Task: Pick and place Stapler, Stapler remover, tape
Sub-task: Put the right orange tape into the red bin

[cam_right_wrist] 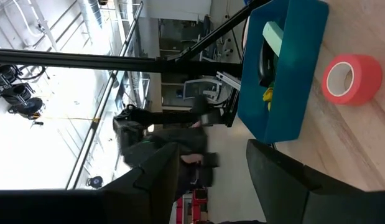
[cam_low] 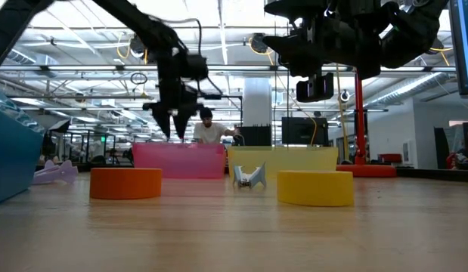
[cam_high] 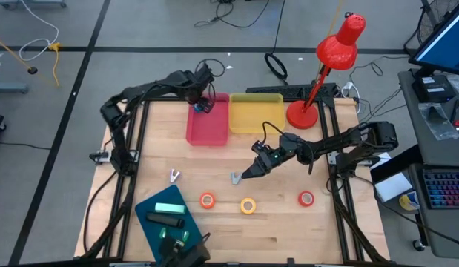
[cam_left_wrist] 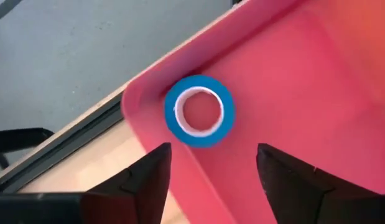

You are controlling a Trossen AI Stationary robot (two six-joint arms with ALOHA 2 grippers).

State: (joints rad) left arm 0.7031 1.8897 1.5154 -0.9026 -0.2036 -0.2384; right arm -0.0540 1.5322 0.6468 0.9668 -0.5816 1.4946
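The left gripper [cam_left_wrist: 211, 177] is hovering with jaws spread wide over the pink tray [cam_left_wrist: 304, 112], the blue tape [cam_left_wrist: 199, 111] lying free in its corner. The right gripper [cam_high: 253, 172] is waiting, part-open and empty, near the stapler remover [cam_high: 236, 177]. The roll is looking light, rigid and smooth, best pinched across its rim

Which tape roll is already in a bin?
The blue tape roll, lying in the pink bin below the left hand; the others sit on the table.
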